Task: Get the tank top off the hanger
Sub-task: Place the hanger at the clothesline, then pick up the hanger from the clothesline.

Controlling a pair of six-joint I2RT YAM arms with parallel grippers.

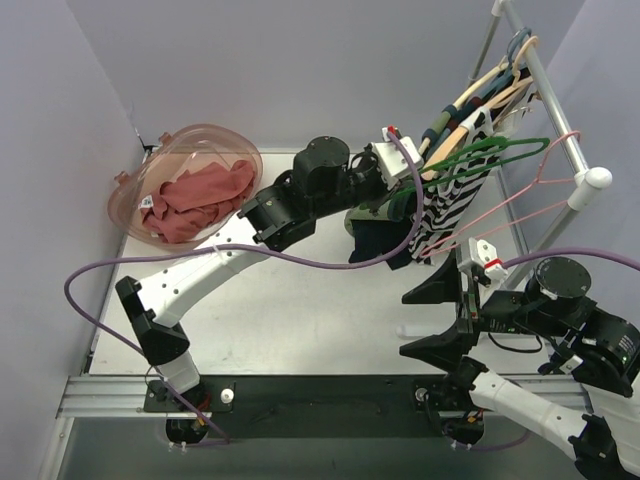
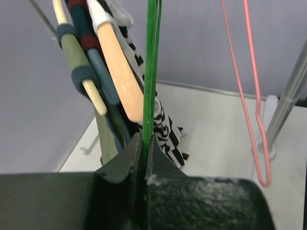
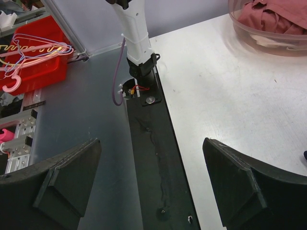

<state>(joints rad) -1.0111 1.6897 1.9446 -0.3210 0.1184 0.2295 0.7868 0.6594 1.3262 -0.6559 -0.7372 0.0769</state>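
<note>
Jaws of outstretched left gripper (image 2: 144,146) clamp green hanger (image 2: 151,72); right gripper (image 3: 151,146) gapes.

Left wrist view: the left gripper (image 2: 144,143) is a blurred dark mass, cut by the edge at 6 o'clock. The green hanger (image 2: 151,72) pinched in it runs out at 12, its hook unseen. The pink hanger (image 2: 249,96) and wooden hangers (image 2: 120,76) are cut there too. A garment shows only as a striped strip behind them; which hanger carries it cannot be told.

Top view: the rack (image 1: 540,75) leaves at 1 o'clock, the right arm (image 1: 590,340) at 4.

Right wrist view: the right gripper's (image 3: 151,143) fingers are cut at 6, the bowl (image 3: 234,19) at 1, the red bin (image 3: 48,76) at 10.
</note>
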